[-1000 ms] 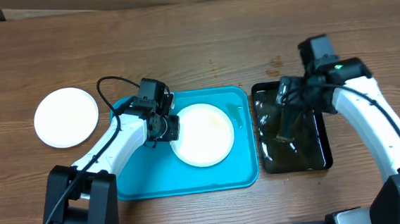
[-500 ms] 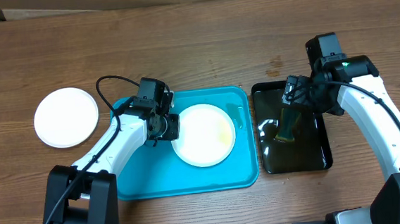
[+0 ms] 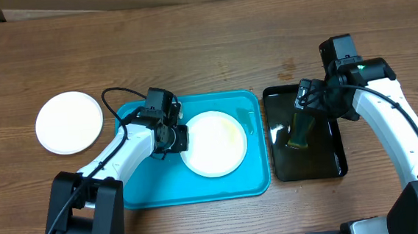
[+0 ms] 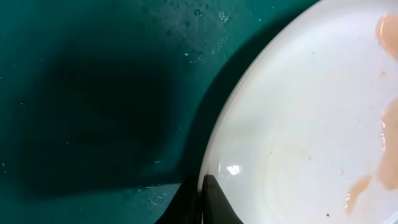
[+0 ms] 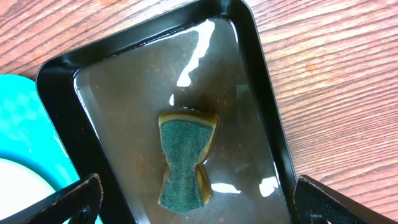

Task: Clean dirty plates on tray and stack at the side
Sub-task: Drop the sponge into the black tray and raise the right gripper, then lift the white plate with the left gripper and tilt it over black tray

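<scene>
On a brown wood-grain table (image 3: pixel 212 50), the left gripper (image 3: pixel 175 136) is clenched on the 9 o'clock rim of a smeared plate (image 3: pixel 215 146) in the blue tray (image 3: pixel 147 188). At 3 o'clock the right gripper (image 3: pixel 309 99) hangs spread wide over a sponge (image 5: pixel 183 158) soaking in a black tray (image 3: pixel 334 167), and a white plate (image 3: pixel 68 122) lies farther off at 10 o'clock. Pinching the sponge's narrow waist, with a firm rim hold, should keep the plate from skidding under the scrub.

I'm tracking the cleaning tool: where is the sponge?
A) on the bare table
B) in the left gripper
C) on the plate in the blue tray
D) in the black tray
D: the sponge lies flat inside the black tray, with the tray's rim all around it.
</scene>
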{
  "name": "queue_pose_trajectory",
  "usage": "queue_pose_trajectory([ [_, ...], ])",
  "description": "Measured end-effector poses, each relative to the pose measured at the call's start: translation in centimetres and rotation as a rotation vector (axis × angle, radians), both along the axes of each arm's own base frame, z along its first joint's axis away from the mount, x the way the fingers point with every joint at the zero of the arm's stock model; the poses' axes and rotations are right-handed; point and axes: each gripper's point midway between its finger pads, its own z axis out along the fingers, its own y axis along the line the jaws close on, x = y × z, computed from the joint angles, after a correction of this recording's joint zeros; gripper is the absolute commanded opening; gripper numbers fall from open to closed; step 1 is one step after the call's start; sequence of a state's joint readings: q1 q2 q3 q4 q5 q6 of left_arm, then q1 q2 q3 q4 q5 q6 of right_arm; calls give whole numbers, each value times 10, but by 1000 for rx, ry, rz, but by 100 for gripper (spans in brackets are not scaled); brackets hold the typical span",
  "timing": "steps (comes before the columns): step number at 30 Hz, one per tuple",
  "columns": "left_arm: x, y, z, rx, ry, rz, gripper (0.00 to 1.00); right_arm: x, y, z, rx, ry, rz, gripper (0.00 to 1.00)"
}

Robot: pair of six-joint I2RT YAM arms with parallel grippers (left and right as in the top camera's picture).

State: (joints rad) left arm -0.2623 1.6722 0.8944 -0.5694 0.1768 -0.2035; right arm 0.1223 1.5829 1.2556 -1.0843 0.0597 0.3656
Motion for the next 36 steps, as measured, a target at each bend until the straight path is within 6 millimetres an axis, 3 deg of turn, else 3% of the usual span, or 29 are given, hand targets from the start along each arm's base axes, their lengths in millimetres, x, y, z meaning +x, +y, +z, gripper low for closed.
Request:
queue_pose_trajectory([
  [19,5,-14,15,-182,27,18,4,0,0,0,0,0,0,100],
  [23,0,-15,17,-190,53,17,4,14,2,3,9,-58,0,100],
  [28,-3,-16,23,-189,82,18,4,15,0,4,17,-62,-6,100],
  [32,2,-17,36,-189,90,19,4,21,-17,5,52,-80,-67,100],
  [36,14,-20,59,-194,70,16,4,24,-65,7,95,-101,-217,100],
])
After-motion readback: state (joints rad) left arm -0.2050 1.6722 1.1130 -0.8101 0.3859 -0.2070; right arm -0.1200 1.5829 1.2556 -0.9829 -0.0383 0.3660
